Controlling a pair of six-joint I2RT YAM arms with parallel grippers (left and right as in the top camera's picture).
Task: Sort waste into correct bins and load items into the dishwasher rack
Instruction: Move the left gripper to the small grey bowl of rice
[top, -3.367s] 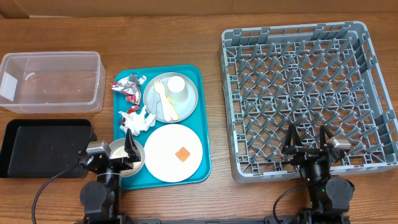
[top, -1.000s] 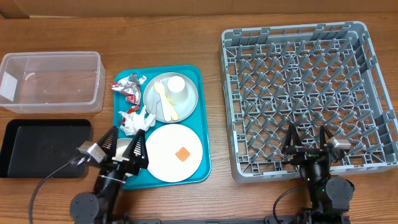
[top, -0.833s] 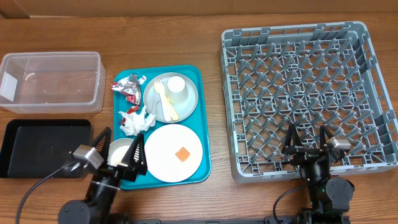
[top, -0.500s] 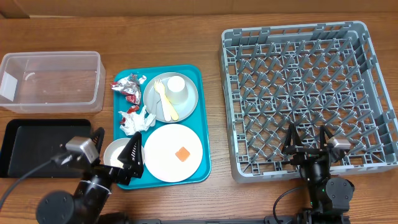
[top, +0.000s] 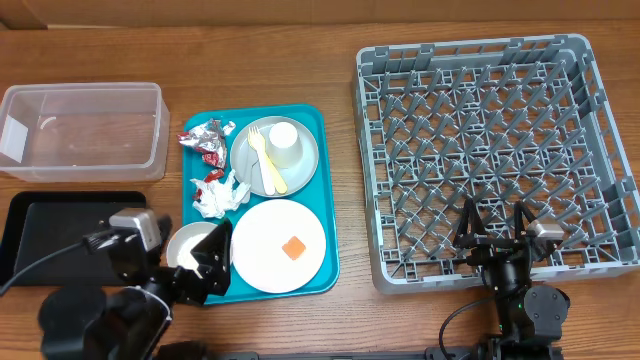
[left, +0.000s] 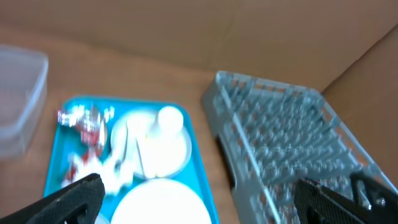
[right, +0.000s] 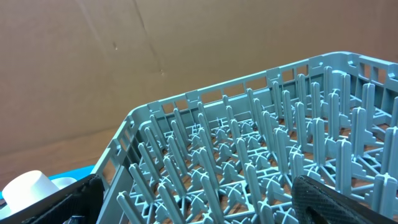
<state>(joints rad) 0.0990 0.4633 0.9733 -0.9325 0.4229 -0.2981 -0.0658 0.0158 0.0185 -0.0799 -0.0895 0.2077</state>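
The pale pink plate (top: 262, 240) with the orange food cube (top: 293, 248) lies at the front of the teal tray (top: 327, 200). The grey-green plate (top: 300, 165) behind it holds the white cup (top: 284, 140) and pale cutlery (top: 266, 168). The crumpled napkin (top: 222, 193) and foil wrappers (top: 207, 138) lie on the tray's left side. The white bowl (top: 188, 245) sits at the front left corner. My left gripper (top: 188, 264) is open, raised over the bowl. The blurred left wrist view shows the jaws (left: 208, 205) apart above the pink plate (left: 161, 202). My right gripper (top: 495, 232) (right: 196, 199) is open and empty at the dishwasher rack's (top: 490, 150) front edge.
The clear tub (top: 85, 130) stands at the back left and the black tray (top: 60, 235) in front of it, beside my left arm. The rack's (right: 249, 162) upright pegs fill the right wrist view. A cardboard wall runs behind the table.
My left arm has lifted and turned above the tray's front corner, so it looms larger overhead. The bowl shows more. The right arm has not moved.
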